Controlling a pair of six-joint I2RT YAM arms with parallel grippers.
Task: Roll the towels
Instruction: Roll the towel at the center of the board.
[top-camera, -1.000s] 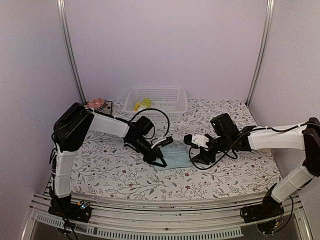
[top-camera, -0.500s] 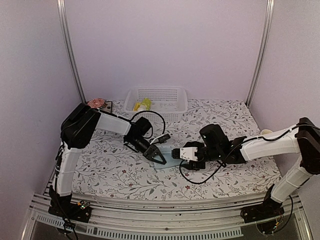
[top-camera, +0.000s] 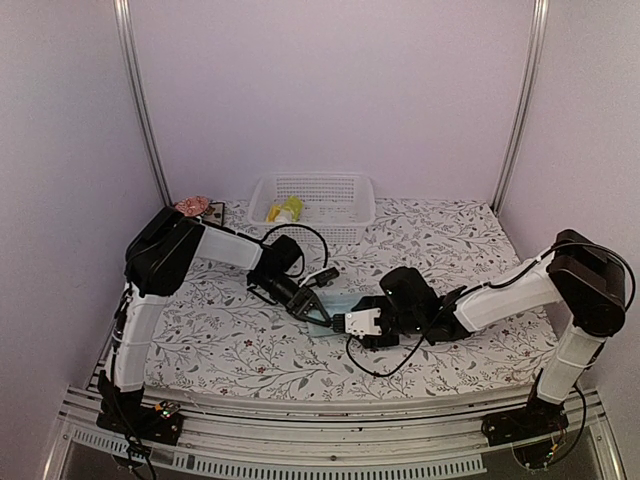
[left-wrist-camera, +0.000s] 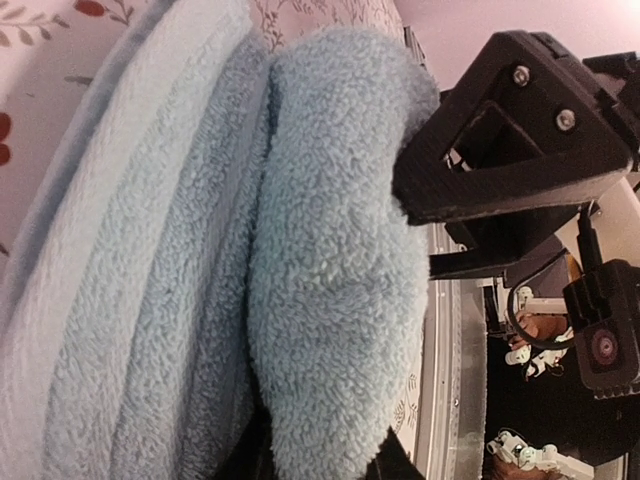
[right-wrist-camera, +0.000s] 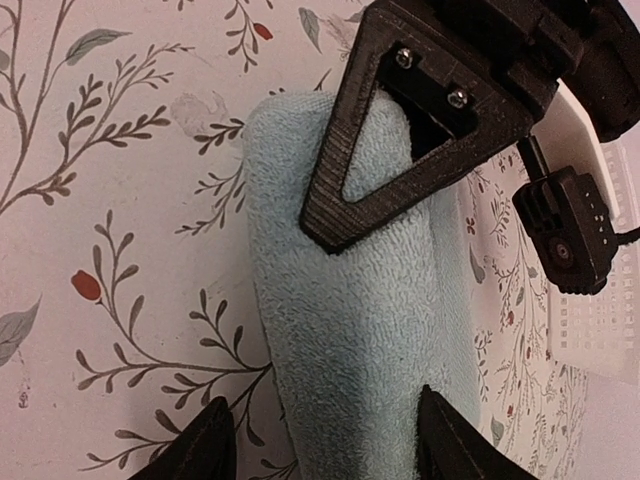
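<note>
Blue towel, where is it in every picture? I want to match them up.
Top external: the blue towel is a small pale patch near the picture's middle, mostly hidden.
Left wrist: it fills the left and middle, folded and fluffy.
Right wrist: it runs down the middle.
Shared landmark: the flowery tablecloth lies under it in all three.

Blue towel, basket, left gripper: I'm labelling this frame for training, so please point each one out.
light blue towel (right-wrist-camera: 370, 300), right wrist view, middle of the folded cloth.
basket (top-camera: 312, 177), top external view, its back rim.
left gripper (top-camera: 322, 316), top external view, between its fingertips at the towel.
</note>
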